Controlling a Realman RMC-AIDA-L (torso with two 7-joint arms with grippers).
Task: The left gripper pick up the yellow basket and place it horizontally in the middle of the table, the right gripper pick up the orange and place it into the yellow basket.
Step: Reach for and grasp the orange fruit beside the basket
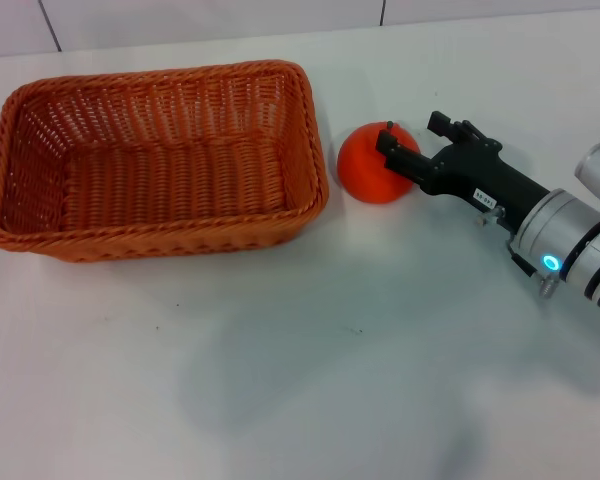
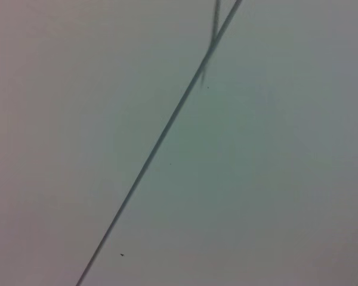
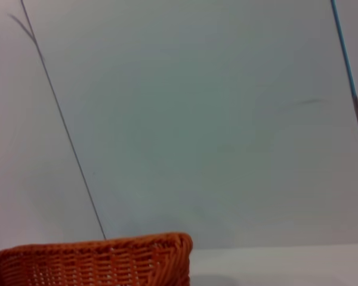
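The basket, an orange-brown woven wicker one, lies lengthwise on the white table at the left of the head view and holds nothing. Its rim also shows in the right wrist view. The orange sits on the table just right of the basket, close to its right end. My right gripper reaches in from the right with its fingers apart. One finger lies over the orange's upper right side and the other is just beyond the fruit. The left gripper is out of view.
The left wrist view shows only a pale wall with a dark seam. A tiled wall runs behind the table's far edge. Bare white tabletop lies in front of the basket and the orange.
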